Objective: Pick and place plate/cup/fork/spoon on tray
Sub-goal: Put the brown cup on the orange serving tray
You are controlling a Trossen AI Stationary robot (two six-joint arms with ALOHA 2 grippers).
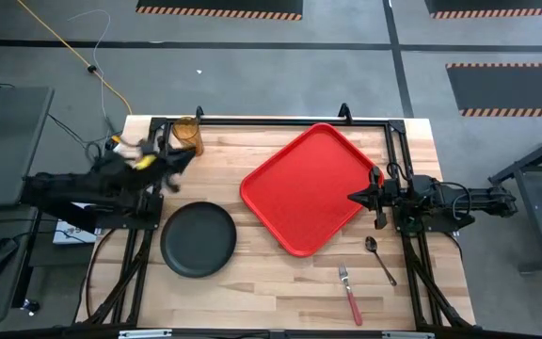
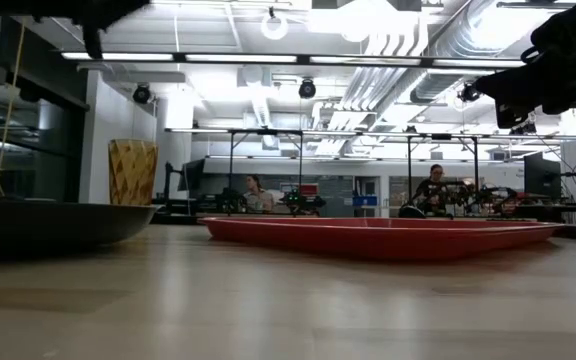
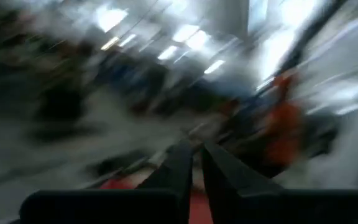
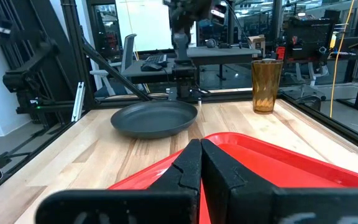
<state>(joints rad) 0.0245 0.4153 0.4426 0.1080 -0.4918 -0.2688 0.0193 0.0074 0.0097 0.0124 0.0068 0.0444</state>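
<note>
Nothing on red tray [image 1: 310,188] yet. Left claw [image 1: 179,162] closed, empty, between cup [image 1: 187,134] and plate [image 1: 199,240]. Right claw [image 1: 356,198] closed, at tray edge. Next: open, grab one thing.

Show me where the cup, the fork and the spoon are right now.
cup [image 1: 187,135], high view, on its amber body near the table's far left corner.
fork [image 1: 350,295], high view, where the tines meet the red handle.
spoon [image 1: 372,245], high view, on its oval bowl.
</note>
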